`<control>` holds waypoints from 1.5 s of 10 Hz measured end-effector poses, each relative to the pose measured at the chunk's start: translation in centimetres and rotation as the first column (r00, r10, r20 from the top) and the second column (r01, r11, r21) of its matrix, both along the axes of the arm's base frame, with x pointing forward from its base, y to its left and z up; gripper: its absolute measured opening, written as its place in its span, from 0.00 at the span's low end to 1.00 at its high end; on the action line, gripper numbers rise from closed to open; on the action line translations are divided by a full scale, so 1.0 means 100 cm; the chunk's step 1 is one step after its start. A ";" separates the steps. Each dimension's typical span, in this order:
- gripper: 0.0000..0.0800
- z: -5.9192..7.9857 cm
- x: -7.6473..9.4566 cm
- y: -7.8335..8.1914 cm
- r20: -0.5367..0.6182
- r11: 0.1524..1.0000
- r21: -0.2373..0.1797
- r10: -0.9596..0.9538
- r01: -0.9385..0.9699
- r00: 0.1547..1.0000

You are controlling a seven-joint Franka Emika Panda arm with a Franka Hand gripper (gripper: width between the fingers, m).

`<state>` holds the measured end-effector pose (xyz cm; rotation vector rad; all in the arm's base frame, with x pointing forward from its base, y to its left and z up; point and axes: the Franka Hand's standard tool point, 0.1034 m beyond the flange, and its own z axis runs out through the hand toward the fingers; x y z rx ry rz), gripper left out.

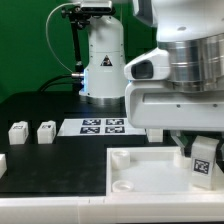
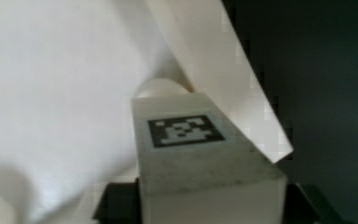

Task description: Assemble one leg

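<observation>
My gripper (image 1: 203,158) is shut on a white leg (image 1: 204,164) with a square marker on its face. It holds the leg upright over the right part of the large white square panel (image 1: 150,170). In the wrist view the leg (image 2: 194,140) fills the middle, clamped between the dark fingers (image 2: 119,200), with the panel's surface (image 2: 51,90) and raised edge behind it. Two more legs (image 1: 17,131) (image 1: 46,130) stand on the black table at the exterior view's left. A further white piece shows at the left edge (image 1: 2,160).
The marker board (image 1: 103,126) lies on the table behind the panel. The arm's white base (image 1: 103,65) stands at the back. The arm's large body (image 1: 180,80) hangs over the right side of the scene.
</observation>
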<state>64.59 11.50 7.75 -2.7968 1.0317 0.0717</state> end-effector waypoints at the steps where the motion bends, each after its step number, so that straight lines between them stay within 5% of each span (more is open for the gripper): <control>1: 0.39 -0.001 -0.002 0.000 -0.012 0.985 0.023 -0.173 0.173 0.985; 4: 0.39 -0.003 -0.005 -0.001 -0.087 0.819 0.081 -0.562 0.568 0.822; 6: 0.39 -0.004 -0.005 0.000 -0.084 0.828 0.082 -0.549 0.555 0.831; 8: 0.48 -0.007 -0.008 0.006 -0.041 0.924 0.078 -0.371 0.373 0.928; 9: 0.72 -0.004 -0.010 0.015 -0.016 0.985 0.033 -0.170 0.170 0.985; 10: 0.79 -0.001 -0.010 0.027 0.017 0.999 -0.012 0.036 -0.036 0.999; 11: 0.81 -0.003 -0.009 0.026 0.038 0.992 -0.004 0.128 -0.128 0.991; 13: 0.81 -0.003 -0.009 0.020 0.069 0.937 -0.024 0.349 -0.348 0.935; 15: 0.81 0.001 0.000 -0.005 0.089 0.748 -0.095 0.663 -0.656 0.743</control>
